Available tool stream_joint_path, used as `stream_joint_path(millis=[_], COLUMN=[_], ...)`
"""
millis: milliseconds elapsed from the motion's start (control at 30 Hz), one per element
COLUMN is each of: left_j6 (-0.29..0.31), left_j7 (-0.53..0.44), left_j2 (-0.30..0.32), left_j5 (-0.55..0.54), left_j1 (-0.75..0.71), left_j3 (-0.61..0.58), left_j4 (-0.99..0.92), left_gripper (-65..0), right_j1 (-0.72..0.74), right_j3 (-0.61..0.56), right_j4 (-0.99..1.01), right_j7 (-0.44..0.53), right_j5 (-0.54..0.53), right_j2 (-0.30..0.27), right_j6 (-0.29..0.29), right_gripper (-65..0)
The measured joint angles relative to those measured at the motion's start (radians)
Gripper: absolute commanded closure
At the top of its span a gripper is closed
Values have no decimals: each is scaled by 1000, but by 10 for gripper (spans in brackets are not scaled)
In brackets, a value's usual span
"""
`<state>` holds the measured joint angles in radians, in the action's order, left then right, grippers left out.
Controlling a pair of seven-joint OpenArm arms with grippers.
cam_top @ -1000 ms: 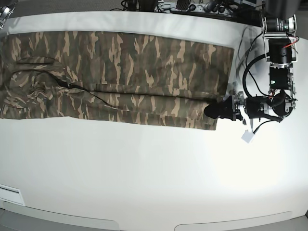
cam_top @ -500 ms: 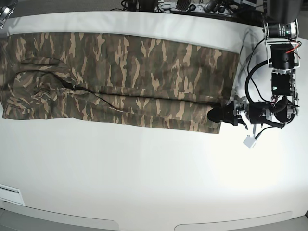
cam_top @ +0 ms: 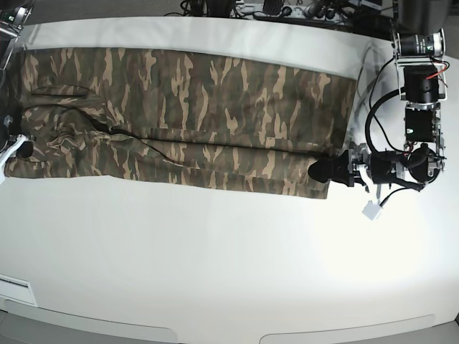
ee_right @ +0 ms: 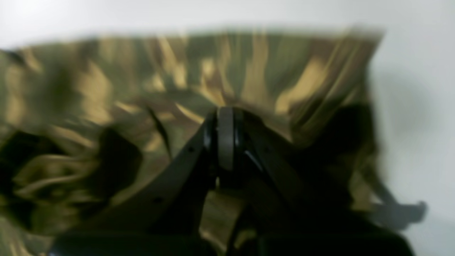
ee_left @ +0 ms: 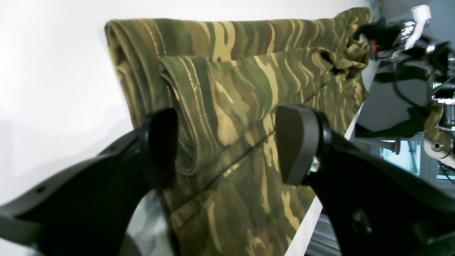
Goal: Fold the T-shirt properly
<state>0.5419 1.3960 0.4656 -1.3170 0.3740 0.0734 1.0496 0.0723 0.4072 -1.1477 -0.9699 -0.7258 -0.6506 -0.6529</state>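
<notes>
- The T-shirt (cam_top: 186, 118) lies flat on the white bench (cam_top: 229, 265) as a long folded band running along the far half of the bench.
- In the base view, one long edge of the T-shirt is folded over the body; a seam line marks the overlap.
- The left gripper (ee_left: 227, 142) sits at the hem end of the T-shirt, at the corner nearer the camera. Its jaws are spread wide, one finger (ee_left: 160, 145) on each side of the stacked hem layers. No cloth is pinched between them.
- In the left wrist view, the hem shows double stitching and several folded layers.
- The right gripper (ee_right: 225, 138) is at the opposite end of the T-shirt, at the frame edge in the base view. Its jaws are pressed together.
- The right wrist view is blurred; rumpled cloth lies directly beyond the fingertips. Whether cloth is caught between them cannot be told.
- A small white tag (cam_top: 371, 210) hangs on a cable beside the left arm, off the T-shirt.
</notes>
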Motion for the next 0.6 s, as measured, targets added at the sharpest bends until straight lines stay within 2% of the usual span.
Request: stream_joint_path(millis=[133, 333, 400, 600], left_j6=[0, 4, 4, 4], left_j7=[0, 3, 10, 1], left_j2=[6, 21, 22, 48], left_j5=[-2, -18, -19, -21], left_j1=[0, 25, 54, 106], left_j3=[0, 0, 0, 0], left_j4=[0, -2, -3, -2], left_gripper=[-447, -447, -447, -447], right_j1=[8, 11, 12, 25], right_j3=[-32, -32, -32, -32], right_j4=[44, 43, 41, 35], right_j7=[46, 53, 65, 66], right_j5=[15, 83, 105, 216], right_j2=[-3, 23, 31, 44], right_j6=[-6, 76, 140, 396], right_gripper=[0, 0, 0, 0])
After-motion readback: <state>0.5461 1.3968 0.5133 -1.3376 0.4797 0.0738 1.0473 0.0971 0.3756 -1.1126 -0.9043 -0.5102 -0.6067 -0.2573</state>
